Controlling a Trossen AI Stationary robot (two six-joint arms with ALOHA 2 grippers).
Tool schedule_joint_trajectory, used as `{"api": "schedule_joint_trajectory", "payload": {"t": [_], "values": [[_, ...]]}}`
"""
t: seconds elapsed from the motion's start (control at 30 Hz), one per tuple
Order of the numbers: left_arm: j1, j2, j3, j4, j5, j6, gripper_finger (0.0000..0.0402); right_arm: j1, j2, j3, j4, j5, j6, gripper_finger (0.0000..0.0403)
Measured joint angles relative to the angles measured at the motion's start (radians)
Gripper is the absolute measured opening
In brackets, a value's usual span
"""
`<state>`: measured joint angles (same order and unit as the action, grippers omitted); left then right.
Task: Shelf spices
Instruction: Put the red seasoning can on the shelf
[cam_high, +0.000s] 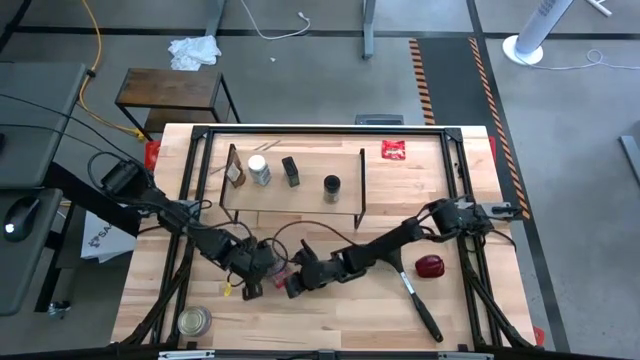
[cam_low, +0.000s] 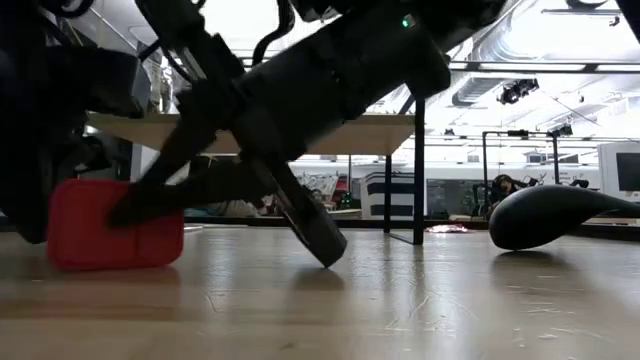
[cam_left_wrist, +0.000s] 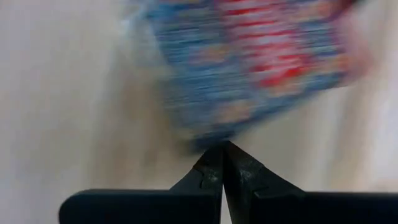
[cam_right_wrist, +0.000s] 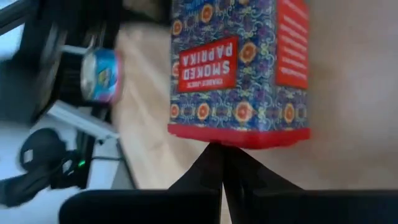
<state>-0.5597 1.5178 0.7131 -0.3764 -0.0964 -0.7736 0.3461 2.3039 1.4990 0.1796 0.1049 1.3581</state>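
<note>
The red square tin (cam_high: 281, 273), patterned blue with a red lid, rests on the table in front of the shelf (cam_high: 293, 205), between my two grippers. It shows as a red block in the low view (cam_low: 115, 225). My left gripper (cam_left_wrist: 222, 149) is shut, its tips at the tin's blurred corner. My right gripper (cam_right_wrist: 222, 150) is shut at the tin's lid end. On the shelf top stand a brown bottle (cam_high: 234, 175), a white-capped jar (cam_high: 259, 170), a small black box (cam_high: 291, 171) and a dark-lidded jar (cam_high: 332, 187). My left gripper points steeply down with its shut fingertips right at a lower corner of the tin (cam_left_wrist: 208, 134). The picture is blurred there, so I cannot tell whether they touch. My right gripper sets its shut fingertips against the tin's red lid rim (cam_right_wrist: 239, 138), slanting down from the table's right side. The tin stays on the table.
A blue and pink can with a metal lid (cam_high: 194, 322) stands near the front left corner. A flat red packet (cam_high: 394, 150) lies at the back right. A dark red rounded object (cam_high: 430, 266) and a black-handled tool (cam_high: 420, 305) lie in front of my right arm.
</note>
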Motion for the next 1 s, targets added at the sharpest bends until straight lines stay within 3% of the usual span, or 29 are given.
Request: {"api": "schedule_joint_trajectory", "payload": {"t": [0.17, 0.3, 0.4, 0.5, 0.63, 0.77, 1.0], "values": [[-0.071, 0.043, 0.001, 0.152, 0.006, -0.159, 0.0, -0.03, -0.007, 0.0, -0.023, 0.036, -0.048, 0.0], [-0.14, 0.058, 0.002, 0.242, -0.009, -0.28, 0.0, -0.04, -0.023, -0.002, -0.041, -0.032, -0.104, 0.0], [-0.175, 0.045, 0.035, 0.22, -0.012, -0.319, 0.0, -0.032, -0.042, -0.002, -0.068, -0.081, -0.136, 0.0], [-0.195, -0.02, 0.091, 0.046, -0.119, -0.322, 0.0, -0.017, -0.053, -0.002, -0.083, -0.083, -0.136, 0.0], [-0.173, -0.106, 0.149, -0.303, -0.384, -0.325, 0.0, -0.001, -0.054, -0.002, -0.087, -0.066, -0.136, 0.0], [-0.081, -0.119, 0.144, -0.471, -0.456, -0.229, 0.0, 0.004, -0.054, -0.002, -0.088, -0.025, -0.119, 0.0], [0.066, -0.091, 0.051, -0.231, -0.406, 0.058, 0.0, 0.004, -0.055, -0.002, -0.105, 0.029, -0.109, 0.0]]}}
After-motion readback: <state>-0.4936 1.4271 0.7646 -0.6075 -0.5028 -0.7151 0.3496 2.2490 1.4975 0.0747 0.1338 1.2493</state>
